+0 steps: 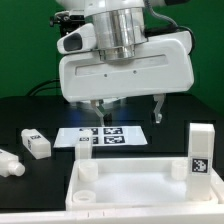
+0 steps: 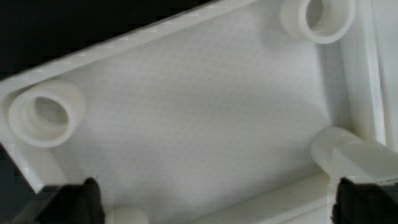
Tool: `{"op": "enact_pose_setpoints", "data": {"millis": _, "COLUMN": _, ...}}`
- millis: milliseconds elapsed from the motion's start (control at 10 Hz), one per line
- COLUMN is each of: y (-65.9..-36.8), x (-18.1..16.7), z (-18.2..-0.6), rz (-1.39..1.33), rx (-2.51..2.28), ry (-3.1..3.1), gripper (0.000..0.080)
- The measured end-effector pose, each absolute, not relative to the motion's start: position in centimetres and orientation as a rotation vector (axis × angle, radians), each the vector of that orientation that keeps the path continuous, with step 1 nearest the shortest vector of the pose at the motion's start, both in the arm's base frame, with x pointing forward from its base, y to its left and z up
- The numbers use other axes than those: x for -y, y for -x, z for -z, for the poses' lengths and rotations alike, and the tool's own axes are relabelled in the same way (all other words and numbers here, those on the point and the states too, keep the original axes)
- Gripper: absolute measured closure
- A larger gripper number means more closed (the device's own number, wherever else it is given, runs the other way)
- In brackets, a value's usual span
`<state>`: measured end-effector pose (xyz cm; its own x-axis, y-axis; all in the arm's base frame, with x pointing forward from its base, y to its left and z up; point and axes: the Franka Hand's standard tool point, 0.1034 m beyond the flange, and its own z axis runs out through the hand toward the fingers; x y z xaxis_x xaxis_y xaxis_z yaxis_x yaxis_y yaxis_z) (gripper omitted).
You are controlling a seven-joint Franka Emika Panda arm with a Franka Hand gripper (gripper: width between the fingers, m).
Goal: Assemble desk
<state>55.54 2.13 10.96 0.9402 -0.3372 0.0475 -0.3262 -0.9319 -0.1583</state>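
The white rimmed tabletop panel (image 1: 135,188) lies at the front of the black table, hollow side up, with round sockets (image 1: 86,172) at its corners. One white leg (image 1: 201,150) with a square tag stands upright at the panel's corner on the exterior view's right. Two loose legs lie on the table at the exterior view's left, one with a tag (image 1: 35,143) and one at the edge (image 1: 8,163). My gripper (image 1: 127,112) hangs open and empty above the panel. The wrist view shows the panel (image 2: 187,110), two sockets (image 2: 45,113) and my dark fingertips (image 2: 71,200).
The marker board (image 1: 100,135) lies flat beyond the gripper, behind the panel. The white robot body (image 1: 125,65) fills the upper middle. A green wall stands behind.
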Motion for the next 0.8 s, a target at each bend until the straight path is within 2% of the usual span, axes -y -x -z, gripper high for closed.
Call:
{"op": "enact_pose_setpoints", "data": {"millis": 200, "y": -55.5, "x": -1.9, "z": -10.8, "rz": 0.126, "rx": -0.263, "ry": 2.988, "gripper": 0.015}}
{"op": "enact_pose_setpoints", "data": {"millis": 400, "y": -53.9, "x": 1.0, "z": -9.1, "rz": 0.06, "rx": -0.011, "ry": 3.03, "gripper": 0.015}}
{"op": "enact_pose_setpoints", "data": {"millis": 600, "y": -51.8, "x": 2.6, "z": -6.9, "rz": -0.088, "rx": -0.09, "ry": 3.02, "gripper": 0.015}}
{"op": "enact_pose_setpoints", "data": {"millis": 800, "y": -51.7, "x": 3.2, "z": -6.6, "rz": -0.092, "rx": -0.106, "ry": 3.019, "gripper": 0.015}}
